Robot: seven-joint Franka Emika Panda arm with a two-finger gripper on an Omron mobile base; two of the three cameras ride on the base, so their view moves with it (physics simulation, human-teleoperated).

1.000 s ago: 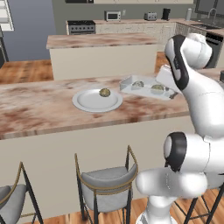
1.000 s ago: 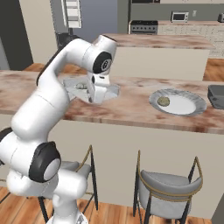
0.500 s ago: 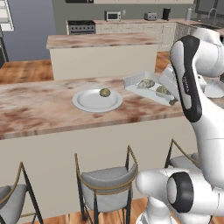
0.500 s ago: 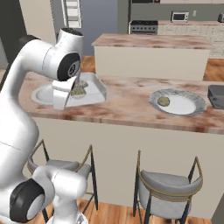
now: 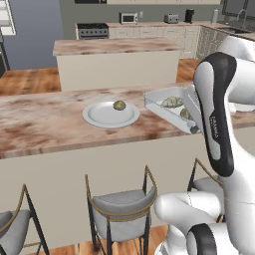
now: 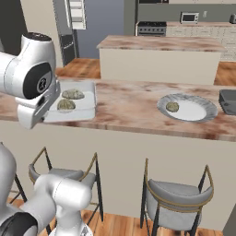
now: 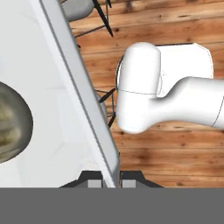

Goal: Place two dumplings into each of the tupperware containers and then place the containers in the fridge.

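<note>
On the marbled table (image 5: 45, 127), well to the left of the fingers in the left base view, sits a round white plate (image 5: 110, 114) with one dumpling (image 5: 119, 105) near its far edge. To the right of it a clear-grey tupperware container (image 5: 169, 107) is carried above the table's near edge, slightly tilted, holding two dumplings (image 5: 173, 102) side by side. The fingers (image 7: 112, 180) are pinched closed on the container's raised rim, one tip on either side of the thin wall, as the hand view shows; one dumpling (image 7: 11, 122) lies inside the tray just left of the fingers there, and wooden floor (image 7: 175, 153) lies to their right. In the right base view the same container (image 6: 76, 107) is just beside the arm's hand at the left, and the plate (image 6: 186, 107) lies well apart to the right, with a dark tray-like object (image 6: 228, 101) beyond it at the frame edge.
</note>
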